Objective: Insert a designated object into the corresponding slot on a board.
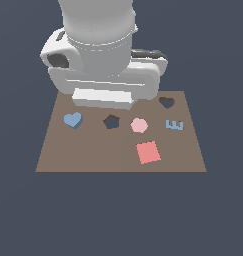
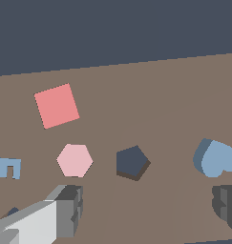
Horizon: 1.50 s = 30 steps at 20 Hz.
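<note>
Well apart, blue heart (image 1: 72,120), slot (image 1: 166,102) (empty); pincer (image 2: 146,209) spread

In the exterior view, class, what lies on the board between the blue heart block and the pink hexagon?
The dark pentagon-shaped cutout lies between the blue heart block and the pink hexagon on the board; the exterior view shows it, and the wrist view agrees.

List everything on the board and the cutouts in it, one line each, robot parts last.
board: 1, brown, flat under all pieces
blue heart block: 1, blue, exterior view's left side of board
pentagon cutout: 1, dark, between heart block and hexagon
pink hexagon: 1, pale pink, beside the pentagon cutout
letter E piece: 1, light blue, exterior view's right
red square: 1, coral red, near edge
heart cutout: 1, dark, far right corner in the exterior view
end effector: 1, grey fingers, apart, holding nothing
arm: 1, white, above far edge
</note>
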### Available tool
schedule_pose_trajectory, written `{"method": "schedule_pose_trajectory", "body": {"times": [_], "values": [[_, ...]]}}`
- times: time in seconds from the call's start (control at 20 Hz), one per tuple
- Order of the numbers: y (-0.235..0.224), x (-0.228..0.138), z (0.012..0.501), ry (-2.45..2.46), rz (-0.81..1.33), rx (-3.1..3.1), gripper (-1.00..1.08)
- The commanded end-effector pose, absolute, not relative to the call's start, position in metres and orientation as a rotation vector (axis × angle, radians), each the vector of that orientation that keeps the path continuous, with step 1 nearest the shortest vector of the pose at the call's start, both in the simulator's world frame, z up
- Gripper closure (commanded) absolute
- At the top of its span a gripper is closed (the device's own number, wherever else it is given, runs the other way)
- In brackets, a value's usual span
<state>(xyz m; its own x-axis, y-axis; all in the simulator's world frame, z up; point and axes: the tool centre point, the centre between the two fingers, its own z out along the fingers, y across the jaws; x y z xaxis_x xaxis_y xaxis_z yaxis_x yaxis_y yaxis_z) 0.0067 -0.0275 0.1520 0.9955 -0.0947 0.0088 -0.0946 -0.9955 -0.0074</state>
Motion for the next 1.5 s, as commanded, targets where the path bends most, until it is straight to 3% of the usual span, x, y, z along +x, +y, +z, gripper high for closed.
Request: {"method": "schedule_pose_trajectory", "body": {"times": [0.0,0.6,1.45], "values": [[-0.046,0.007,0.138,0.250,-0.011,-3.127,-0.92],[-0.151,-0.013,0.057,0.860,-0.002,-3.023,-0.92],[-0.159,-0.018,0.030,0.910,0.000,-3.007,-0.92]]}}
